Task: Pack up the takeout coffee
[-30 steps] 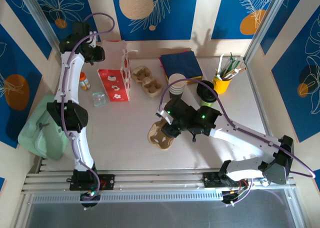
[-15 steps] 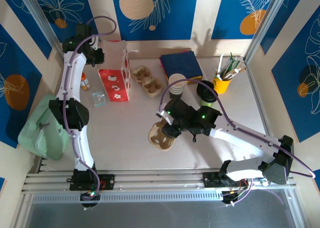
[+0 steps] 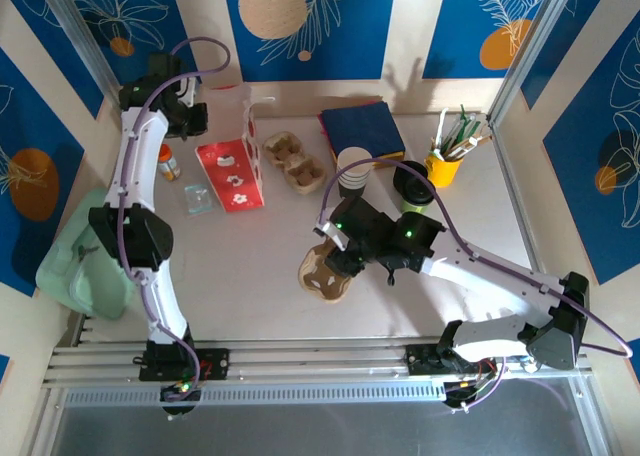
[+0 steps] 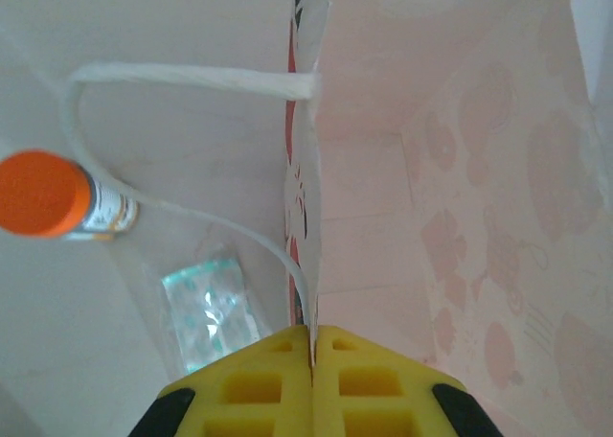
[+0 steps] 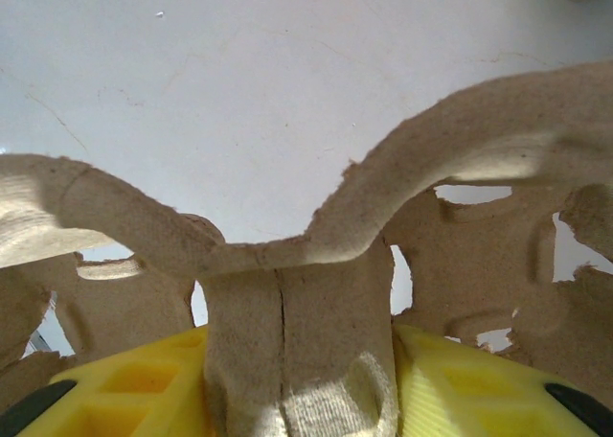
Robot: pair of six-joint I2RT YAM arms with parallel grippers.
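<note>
**A:** What does the right claw have?

**B:** The right claw [image 5: 299, 384] is clamped on the middle ridge of the brown cup carrier [image 5: 431, 159], with yellow fingers [image 5: 144, 394] on either side of the cardboard. From overhead it sits at frame centre, well above the desk [image 3: 240, 266]. The carrier is lifted, not resting. Holding it by the ridge leaves the wells free, which I'd judge is the reason for that grip.

**A:** And the left one?

**B:** The left claw [image 4: 312, 356] is pinched tight on the rim of the paper bag [image 4: 460, 217] at the upper left of the overhead frame. My guess is that it is keeping the mouth open for loading.

**A:** Where's the coffee?

**B:** The coffee cup [image 3: 411, 204] has its black lid [image 3: 411, 179] on. It stands right of centre toward the top, close to the right claw but well apart from the left.

**A:** What's around it?

**B:** The yellow cup [image 3: 440, 168] of utensils is just beside it on the right, and an open cup [image 3: 353, 168] stands near it on the left, between the coffee and the bag. A second carrier [image 3: 292, 161] lies just beside the bag's mouth, so that is the tight spot. The orange-capped bottle [image 4: 43, 193] and a sachet [image 4: 211, 312] lie on the bag's far side, out of the way.
</note>
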